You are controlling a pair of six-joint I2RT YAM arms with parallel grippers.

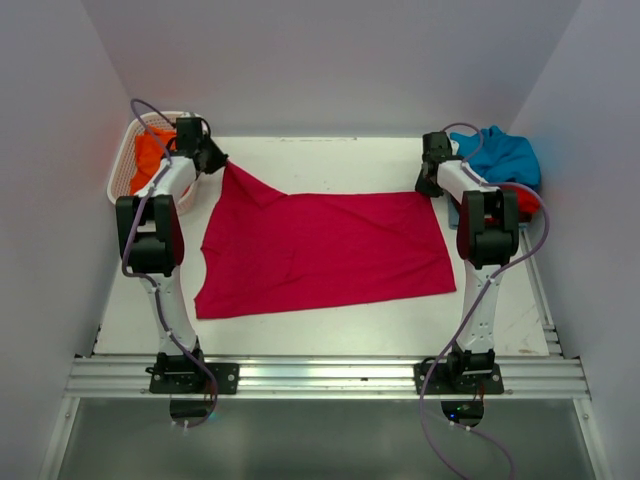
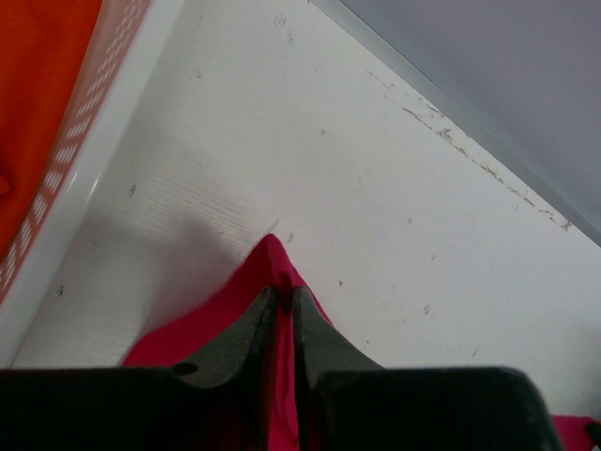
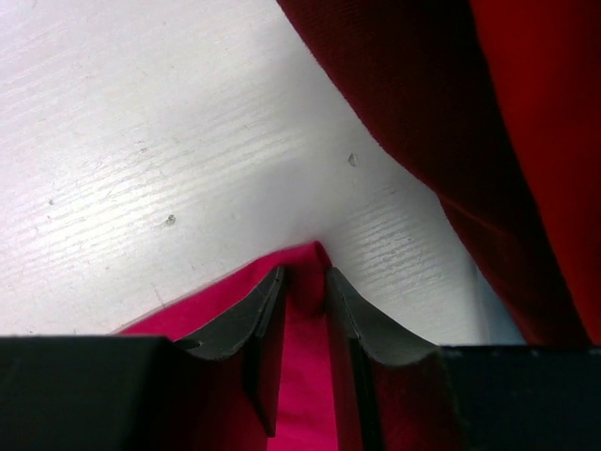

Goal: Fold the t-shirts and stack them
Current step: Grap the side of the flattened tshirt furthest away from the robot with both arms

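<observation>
You've got 5 shirts in view, 1 basket, 2 arms w/ 1 tool each.

Crimson shirt point(image 1: 320, 250): soft matte cloth, laid out nearly flat mid-surface as a wide rough rectangle, neck notch on its left edge. The far-left corner is pulled up into a peak.

Left tool point(image 2: 282, 293) pinches that peak: fingers almost together, a thin fold of crimson cloth between them, and the tip of the corner pokes out past the fingertips.

Right tool point(image 3: 302, 274) is at the far-right corner. Its fingers stand a bit apart, cloth fills the gap, and the corner is nipped low on the surface.

Orange shirt point(image 1: 150, 155) is bunched inside the basket point(image 1: 122, 160), which is white plastic lattice w/ small square holes, at the far-left corner just beside the left tool.

Teal shirt point(image 1: 505, 155) sits crumpled at far right on top of a red shirt point(image 1: 528, 200) and a grey-blue one. The right wrist view shows red cloth w/ fine knit ribbing close by; its nearer part looks darker, and you can't tell if that's shade or another shirt.

Surface point(image 1: 330, 160): white, faintly grained, scuffed and speckled. There's a silver alu rail point(image 1: 320, 375) along the near edge. Plain pale grey-lilac walls point(image 1: 330, 60) close in on 3 sides.
</observation>
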